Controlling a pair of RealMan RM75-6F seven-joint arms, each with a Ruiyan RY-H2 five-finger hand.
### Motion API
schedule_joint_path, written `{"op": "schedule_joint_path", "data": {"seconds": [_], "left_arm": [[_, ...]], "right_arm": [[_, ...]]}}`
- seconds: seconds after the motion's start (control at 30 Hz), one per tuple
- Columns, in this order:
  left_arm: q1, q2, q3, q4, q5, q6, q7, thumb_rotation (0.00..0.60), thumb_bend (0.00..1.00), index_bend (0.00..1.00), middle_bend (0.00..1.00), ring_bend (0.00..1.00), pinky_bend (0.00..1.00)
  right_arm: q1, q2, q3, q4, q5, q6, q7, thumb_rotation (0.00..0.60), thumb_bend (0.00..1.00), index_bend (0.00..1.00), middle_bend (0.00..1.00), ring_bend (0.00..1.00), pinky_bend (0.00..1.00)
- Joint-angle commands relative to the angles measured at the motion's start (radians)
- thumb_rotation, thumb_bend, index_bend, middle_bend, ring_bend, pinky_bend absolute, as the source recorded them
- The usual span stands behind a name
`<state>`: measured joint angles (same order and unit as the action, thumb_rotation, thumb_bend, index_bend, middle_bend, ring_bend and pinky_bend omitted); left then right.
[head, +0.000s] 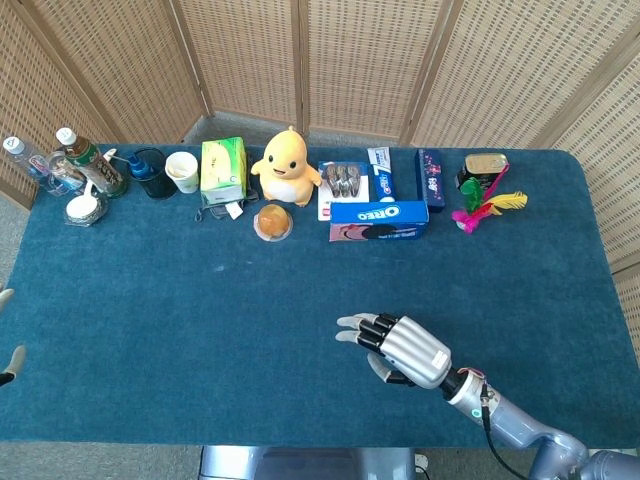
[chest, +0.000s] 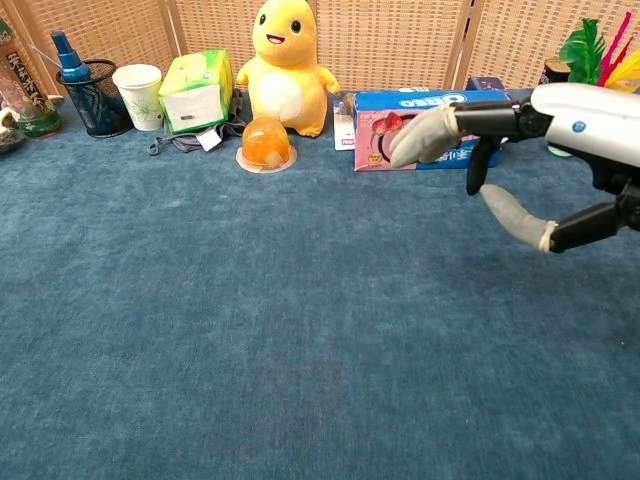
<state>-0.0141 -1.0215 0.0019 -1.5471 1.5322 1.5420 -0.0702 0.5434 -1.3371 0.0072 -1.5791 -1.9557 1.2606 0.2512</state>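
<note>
Two snacks, Oreo box (head: 379, 213) and jelly cup (head: 273, 221), beyond robot hand (head: 402, 349).

Matt blue cloth covers the table (head: 150, 330); right hand (head: 400, 348) glossy metal.

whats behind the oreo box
Behind the Oreo box lie a pack of batteries and a toothpaste box. In the chest view the right hand partly covers it.
</note>
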Motion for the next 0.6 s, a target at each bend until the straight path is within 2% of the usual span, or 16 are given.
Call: {"op": "schedule_joint_path", "data": {"seconds": [0.03, 0.27, 0.43, 0.6], "left_arm": [[0.000, 0.001, -0.001, -0.001, -0.001, -0.001, 0.000, 0.530, 0.40, 0.00, 0.00, 0.00, 0.00], [-0.003, 0.003, -0.003, -0.002, -0.004, -0.009, -0.002, 0.533, 0.40, 0.00, 0.00, 0.00, 0.00], [-0.002, 0.005, -0.003, -0.003, -0.004, -0.010, -0.006, 0.531, 0.40, 0.00, 0.00, 0.00, 0.00], [0.000, 0.007, -0.003, -0.004, -0.004, -0.006, -0.010, 0.531, 0.40, 0.00, 0.00, 0.00, 0.00]], "right_arm": [[0.004, -0.014, -0.001, 0.022, -0.008, 0.019, -0.023, 0.600, 0.70, 0.21, 0.12, 0.17, 0.25], [0.014, -0.039, -0.014, 0.063, -0.022, 0.051, -0.051, 0.600, 0.73, 0.14, 0.08, 0.07, 0.10], [0.023, -0.043, -0.024, 0.070, -0.026, 0.059, -0.061, 0.600, 0.73, 0.09, 0.05, 0.05, 0.09], [0.030, -0.043, -0.031, 0.062, -0.024, 0.065, -0.069, 0.600, 0.73, 0.08, 0.05, 0.05, 0.09]]}}
